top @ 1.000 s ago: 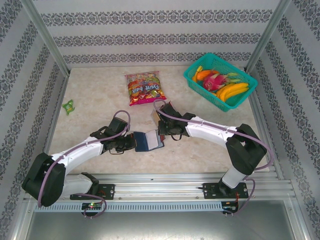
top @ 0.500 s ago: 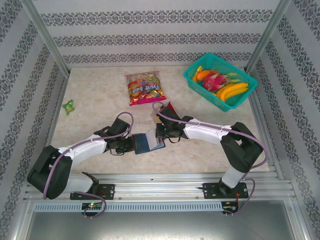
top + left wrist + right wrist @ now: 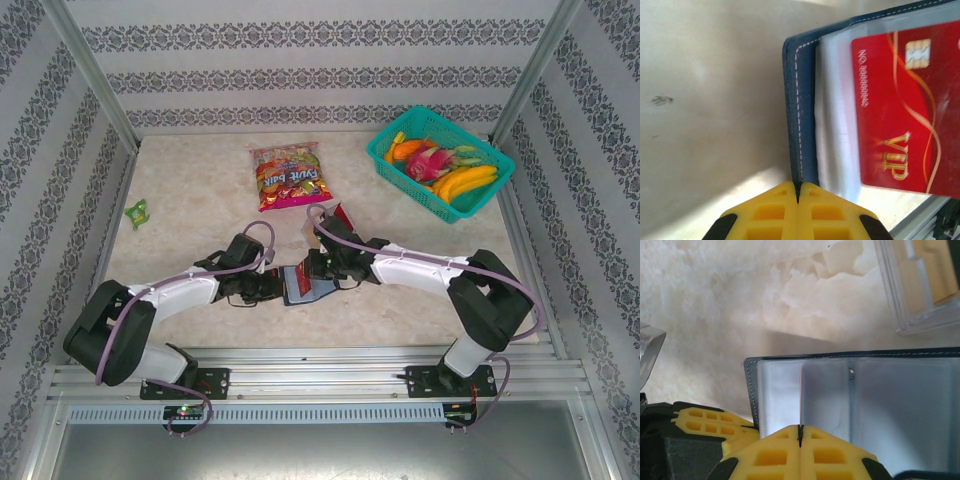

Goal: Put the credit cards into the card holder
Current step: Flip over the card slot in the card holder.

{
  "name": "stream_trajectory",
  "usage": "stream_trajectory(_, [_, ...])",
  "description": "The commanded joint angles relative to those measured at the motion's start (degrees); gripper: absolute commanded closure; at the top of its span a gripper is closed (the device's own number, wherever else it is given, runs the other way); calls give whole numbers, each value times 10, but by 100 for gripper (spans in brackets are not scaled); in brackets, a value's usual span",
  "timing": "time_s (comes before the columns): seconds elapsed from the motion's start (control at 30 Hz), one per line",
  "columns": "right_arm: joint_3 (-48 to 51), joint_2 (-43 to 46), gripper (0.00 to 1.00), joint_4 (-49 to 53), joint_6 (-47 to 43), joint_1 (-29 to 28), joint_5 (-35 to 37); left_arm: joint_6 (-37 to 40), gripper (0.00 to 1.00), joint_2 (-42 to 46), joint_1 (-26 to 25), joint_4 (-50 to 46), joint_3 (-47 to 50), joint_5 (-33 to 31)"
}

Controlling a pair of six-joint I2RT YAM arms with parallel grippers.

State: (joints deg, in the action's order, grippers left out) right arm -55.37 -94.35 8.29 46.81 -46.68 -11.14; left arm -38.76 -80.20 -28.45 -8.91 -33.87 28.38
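Near the bench's front edge, with the left hand point(image 3: 798, 187) clamping the card holder point(image 3: 801, 100), the right hand point(image 3: 800, 429) should slide its pinched red card point(image 3: 900, 100) in squarely.

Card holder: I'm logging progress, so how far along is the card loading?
Done: nothing yet; no red VIP card looks seated in the open card holder. In hand: the left gripper pinches its edge, the right gripper a red VIP card. Left: another red card lies on the table.
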Motion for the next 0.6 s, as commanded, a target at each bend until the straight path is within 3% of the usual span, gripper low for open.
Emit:
stream_trajectory(0.0, [5,-13,100,3,10,-5,9,4,100,0,-8,10,-12,-3])
stream_trajectory(0.1, [11,-19,100,4,16,-5,22,-5,97,9,-7,-21,-8,-44])
stream_trajectory(0.27, [17,-29,100,1,22,-5,28,-32,75,63,-8,-48,16,-101])
stream_trajectory(0.47, [29,-34,100,-19,38,-3,24,-46,55,109,-7,-18,27,-90])
stream_trajectory(0.57, [35,-30,100,-24,45,-2,25,-40,53,87,-7,-12,10,-76])
